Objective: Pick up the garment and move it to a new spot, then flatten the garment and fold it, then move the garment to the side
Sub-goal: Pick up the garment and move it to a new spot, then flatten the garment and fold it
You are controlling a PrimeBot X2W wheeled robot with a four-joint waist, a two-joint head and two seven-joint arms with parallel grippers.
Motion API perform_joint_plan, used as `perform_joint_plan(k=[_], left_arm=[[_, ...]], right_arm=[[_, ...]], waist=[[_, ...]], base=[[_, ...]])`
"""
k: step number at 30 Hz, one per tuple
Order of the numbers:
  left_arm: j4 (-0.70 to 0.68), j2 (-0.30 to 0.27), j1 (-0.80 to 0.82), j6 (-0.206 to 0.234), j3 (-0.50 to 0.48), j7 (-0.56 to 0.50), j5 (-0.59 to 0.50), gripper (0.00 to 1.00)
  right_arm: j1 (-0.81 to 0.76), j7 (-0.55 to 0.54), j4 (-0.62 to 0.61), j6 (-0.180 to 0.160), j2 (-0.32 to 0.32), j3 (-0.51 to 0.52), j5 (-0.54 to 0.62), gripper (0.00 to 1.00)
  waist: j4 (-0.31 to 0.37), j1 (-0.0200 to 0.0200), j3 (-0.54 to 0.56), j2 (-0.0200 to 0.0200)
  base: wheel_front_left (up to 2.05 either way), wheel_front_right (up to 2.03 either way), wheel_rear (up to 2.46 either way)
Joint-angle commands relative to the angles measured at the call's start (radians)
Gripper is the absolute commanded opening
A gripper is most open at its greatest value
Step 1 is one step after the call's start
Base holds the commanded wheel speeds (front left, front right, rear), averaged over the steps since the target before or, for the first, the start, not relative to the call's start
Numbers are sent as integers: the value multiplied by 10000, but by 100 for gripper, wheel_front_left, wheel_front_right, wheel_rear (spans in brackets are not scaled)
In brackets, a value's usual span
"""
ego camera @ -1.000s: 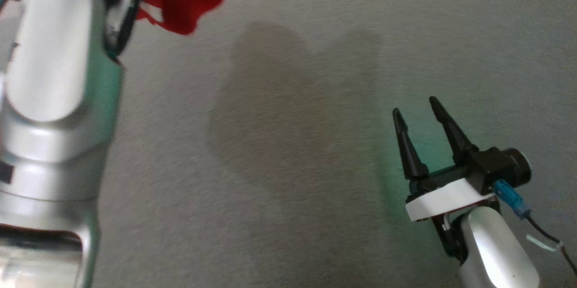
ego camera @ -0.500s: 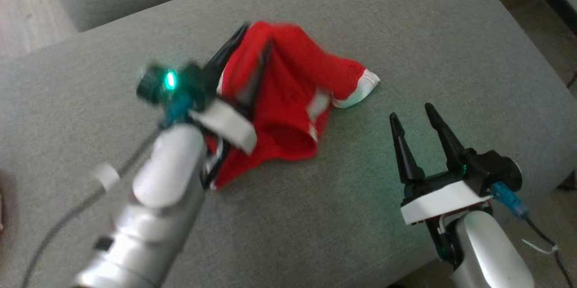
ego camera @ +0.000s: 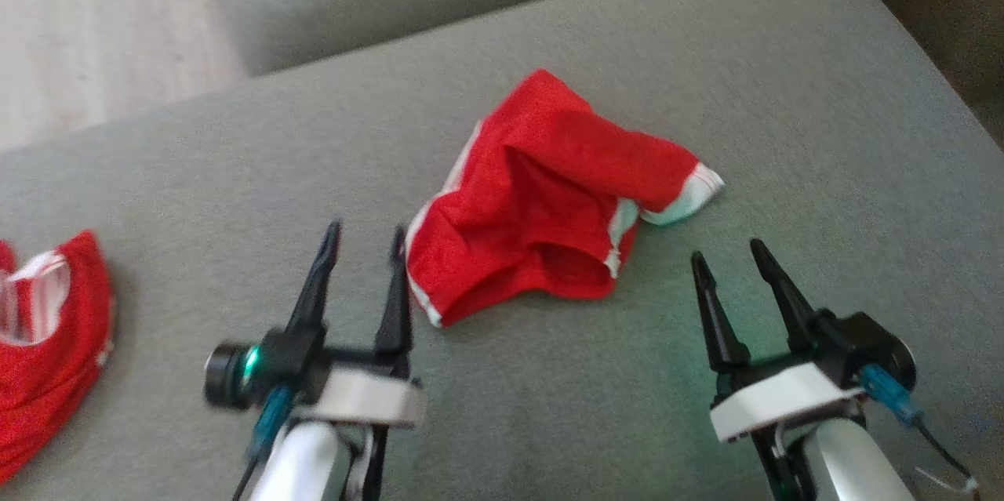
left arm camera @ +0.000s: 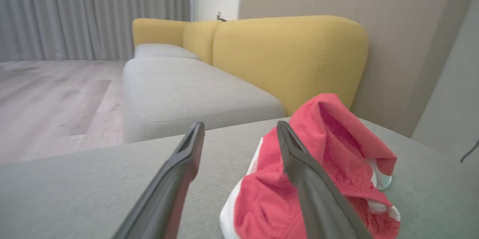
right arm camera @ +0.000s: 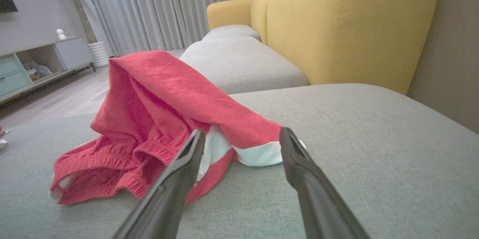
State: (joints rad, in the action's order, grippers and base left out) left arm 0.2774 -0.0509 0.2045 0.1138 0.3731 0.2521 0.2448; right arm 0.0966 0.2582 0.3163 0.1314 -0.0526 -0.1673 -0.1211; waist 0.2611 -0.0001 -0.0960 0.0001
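Left gripper [ego camera: 366,228]: is hovering low over the cushion at the near left, fingers standing apart with nothing between them. Its inner finger is pointing just beside the shorts' near-left edge; contact cannot be told.
Right gripper [ego camera: 724,249]: is hovering at the near right, fingers likewise spread and empty, pointing toward the white-trimmed leg hem and stopping short of it.
Second red garment [ego camera: 47,328]: is lying bunched at the near left edge of the head view, well apart from the shorts.
Red shorts [ego camera: 541,203]: are lying crumpled between and just beyond the two grippers, ribbed waistband facing the robot, one fold peaking upward.
Grey cushion [ego camera: 784,93]: is bearing both garments.
Further grey seat [left arm camera: 187,93]: is standing beyond the cushion, beside a yellow backrest [left arm camera: 292,55].
Wooden floor [ego camera: 94,38]: is running back to grey curtains [left arm camera: 93,11].
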Motion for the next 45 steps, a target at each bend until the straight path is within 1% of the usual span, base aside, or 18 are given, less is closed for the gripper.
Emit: perform_joint_plan(k=[1,7,12,14,19,25,37,45], left_arm=[[-690,-7,-26,102,-526,95,-112,100],[-2496,3,-1940,661,-1469,96,-117,100],[-3254,5,-2997,1087,-1726,96,-263,100],[-3433,5,-3303,1183,-1726,96,-398,100],[-3726,6,-3995,1201,-1733,96,-852,100],[-3579,6,-4484,1121,-1742,97,-1088,100],[-3305,6,-4552,1121,-1503,97,-1003,100],[-3195,6,-4506,1039,-1413,97,-918,100]], right_arm=[[68,36,-277,-7,23,-133,62,100],[-412,36,-509,-7,-38,342,103,100],[-1029,36,-772,-7,-35,824,206,100],[-1234,36,-874,-7,-28,936,239,100],[-1608,36,-1055,-7,-10,916,263,100],[-1761,36,-1184,-7,-120,595,332,100],[-1753,36,-1254,-7,-181,387,358,100],[-1712,36,-1234,-7,-201,312,311,100]], waist=[[-608,1,602,-1],[-1231,1,1235,-1],[-1657,1,1586,-1],[-1769,1,1671,-1],[-1866,1,1769,-1],[-1927,1,1715,-1],[-2021,1,1653,-1],[-2066,1,1612,-1]], base=[[0,0,0],[0,0,0],[0,0,0],[0,0,0],[0,0,0],[0,0,0],[0,0,0],[0,0,0]])
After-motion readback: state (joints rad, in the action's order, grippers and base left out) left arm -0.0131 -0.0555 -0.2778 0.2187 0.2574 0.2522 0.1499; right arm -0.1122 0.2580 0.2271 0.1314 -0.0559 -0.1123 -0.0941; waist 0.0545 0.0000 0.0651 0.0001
